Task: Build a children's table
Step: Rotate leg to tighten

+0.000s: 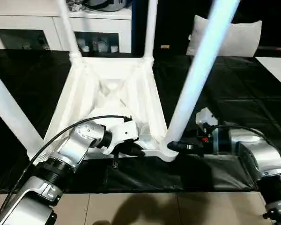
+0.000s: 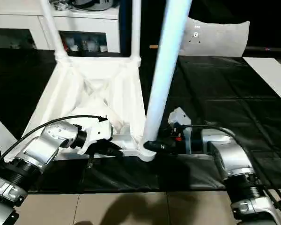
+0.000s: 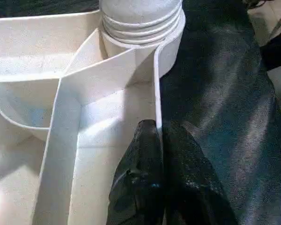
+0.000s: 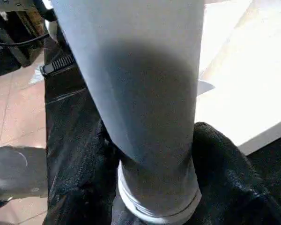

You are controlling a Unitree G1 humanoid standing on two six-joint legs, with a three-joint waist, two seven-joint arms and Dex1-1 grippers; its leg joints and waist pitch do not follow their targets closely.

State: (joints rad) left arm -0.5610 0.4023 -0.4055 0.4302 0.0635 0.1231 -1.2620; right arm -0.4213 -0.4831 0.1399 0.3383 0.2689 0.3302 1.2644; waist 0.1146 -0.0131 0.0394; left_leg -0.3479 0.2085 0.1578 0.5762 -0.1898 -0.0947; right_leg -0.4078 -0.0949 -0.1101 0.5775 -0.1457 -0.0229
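Observation:
The children's table lies upside down on the black cover, its ribbed white top (image 1: 107, 89) facing up. Legs stand in the far-left (image 1: 68, 26), far-right (image 1: 151, 28) and near-left (image 1: 11, 112) corners. The near-right leg (image 1: 196, 70) rises from its threaded socket (image 3: 140, 23). My left gripper (image 1: 131, 151) is shut on the top's thin front rim wall (image 3: 157, 93), close to that socket. My right gripper (image 1: 175, 146) reaches in from the right at the foot of the near-right leg. Its black fingers (image 4: 229, 178) stand open on either side of the tube (image 4: 145, 93).
The black-covered work table (image 1: 234, 103) ends just in front of my arms, with tan floor (image 1: 154, 206) below. A white cabinet (image 1: 37, 23) and a white cushion (image 1: 234, 37) stand behind. A white sheet (image 1: 276, 68) lies at the far right.

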